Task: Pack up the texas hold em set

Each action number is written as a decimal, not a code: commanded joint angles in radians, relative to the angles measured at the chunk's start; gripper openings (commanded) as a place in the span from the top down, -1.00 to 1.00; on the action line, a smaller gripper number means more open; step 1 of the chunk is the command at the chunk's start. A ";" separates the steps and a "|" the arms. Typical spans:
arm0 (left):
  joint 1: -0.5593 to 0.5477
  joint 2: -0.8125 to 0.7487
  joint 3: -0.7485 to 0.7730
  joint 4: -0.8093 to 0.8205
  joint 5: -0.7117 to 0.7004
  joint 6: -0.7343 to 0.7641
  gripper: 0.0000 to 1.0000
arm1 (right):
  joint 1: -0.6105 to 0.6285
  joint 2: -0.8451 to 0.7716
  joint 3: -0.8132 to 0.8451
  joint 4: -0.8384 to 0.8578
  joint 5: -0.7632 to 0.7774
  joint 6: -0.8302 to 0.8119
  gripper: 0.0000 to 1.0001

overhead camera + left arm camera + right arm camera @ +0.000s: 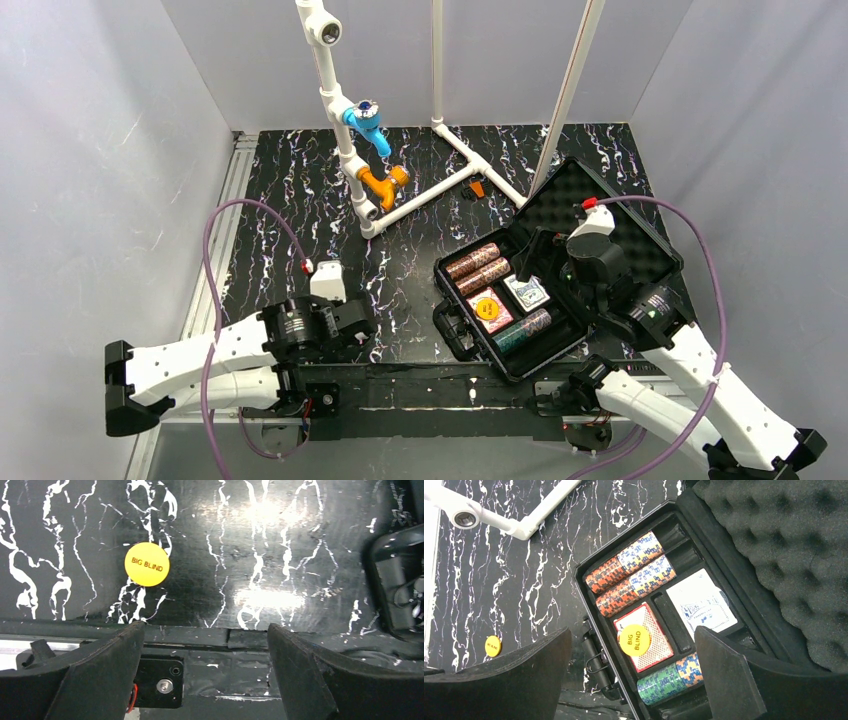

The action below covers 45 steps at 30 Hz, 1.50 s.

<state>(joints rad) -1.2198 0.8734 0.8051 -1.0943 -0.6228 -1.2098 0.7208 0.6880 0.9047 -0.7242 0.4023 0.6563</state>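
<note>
Near the surface's [300, 525] front edge a yellow disc [147, 564] lies loose, the left gripper [205, 630] wide and empty just short of it, likely to fetch it. The right gripper [631, 630], also wide, hovers over the open case [560, 190], already mostly filled.

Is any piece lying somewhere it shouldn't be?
Yes. One yellow BIG BLIND disc lies alone on the table, outside the open case. The chip rolls and card decks sit inside the case, so the disc looks left behind.
</note>
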 commanded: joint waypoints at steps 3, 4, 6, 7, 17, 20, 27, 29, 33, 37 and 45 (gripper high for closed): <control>-0.003 0.001 -0.030 -0.073 -0.086 -0.074 -0.86 | 0.002 -0.009 0.053 -0.030 0.000 0.042 -1.00; -0.002 0.010 -0.032 -0.073 -0.088 -0.075 -0.88 | 0.002 -0.005 0.056 -0.033 -0.002 0.044 -1.00; 0.000 0.031 -0.037 -0.065 -0.092 -0.076 -0.95 | 0.002 0.006 0.066 -0.037 -0.006 0.046 -1.00; 0.012 0.046 -0.037 -0.065 -0.093 -0.076 -0.97 | 0.002 0.012 0.068 -0.037 -0.008 0.045 -1.00; 0.267 0.092 -0.013 -0.006 0.030 0.074 -0.97 | 0.002 0.060 0.059 0.003 -0.019 0.036 -1.00; 0.332 0.027 -0.051 -0.003 0.084 0.098 -0.97 | 0.001 0.065 0.047 0.012 -0.004 0.016 -1.00; 0.384 -0.102 -0.122 -0.016 0.140 0.059 -0.97 | 0.002 0.068 0.001 0.049 0.014 -0.013 -1.00; 0.397 -0.099 -0.139 -0.020 0.140 0.028 -0.97 | 0.002 0.068 -0.011 0.058 0.009 -0.015 -1.00; 0.431 -0.126 -0.180 -0.004 0.145 0.006 -0.96 | 0.002 0.076 -0.028 0.075 0.008 -0.034 -1.00; 0.482 -0.122 -0.206 0.045 0.180 0.037 -0.92 | 0.002 0.085 -0.051 0.092 0.024 -0.057 -1.00; 0.593 -0.047 -0.268 0.186 0.270 0.106 -0.78 | 0.002 0.126 -0.086 0.164 -0.005 -0.077 -1.00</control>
<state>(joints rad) -0.6773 0.7979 0.5591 -0.9569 -0.4011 -1.1522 0.7208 0.7921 0.8207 -0.6350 0.3988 0.6121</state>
